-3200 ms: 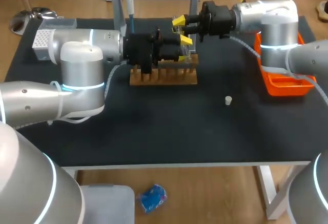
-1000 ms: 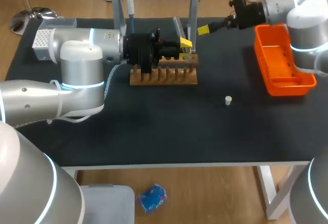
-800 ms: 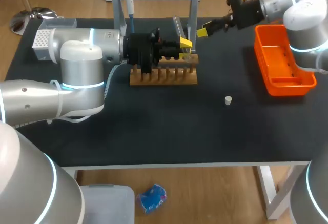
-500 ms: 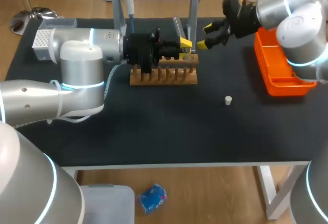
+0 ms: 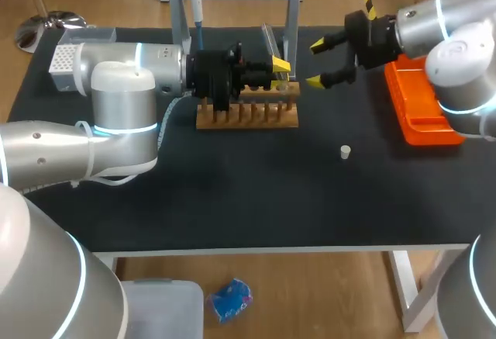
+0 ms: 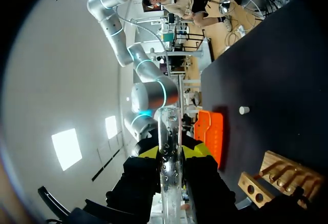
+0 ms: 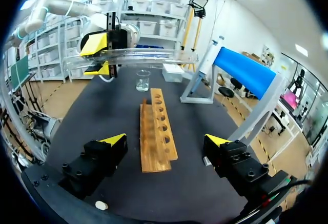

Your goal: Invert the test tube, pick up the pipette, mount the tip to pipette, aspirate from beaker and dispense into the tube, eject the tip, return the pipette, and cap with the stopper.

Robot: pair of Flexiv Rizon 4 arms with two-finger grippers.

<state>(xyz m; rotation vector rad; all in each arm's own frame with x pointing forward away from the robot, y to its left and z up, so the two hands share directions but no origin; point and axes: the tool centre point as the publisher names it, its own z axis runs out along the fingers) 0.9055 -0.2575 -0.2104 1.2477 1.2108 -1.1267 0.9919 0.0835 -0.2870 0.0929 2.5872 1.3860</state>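
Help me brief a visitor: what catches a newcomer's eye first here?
The clear glass test tube clamped in the left gripper above the wooden rack. Next, the right gripper hanging open beside it, and the bright orange plastic tray to its right.

No lettering, number, label or sign that can be read is showing on the test tube (image 6: 168, 126) held between the fingers of the left gripper (image 6: 171, 151), on the wooden rack (image 6: 277, 175) beside it, or elsewhere on the table (image 5: 232, 199).
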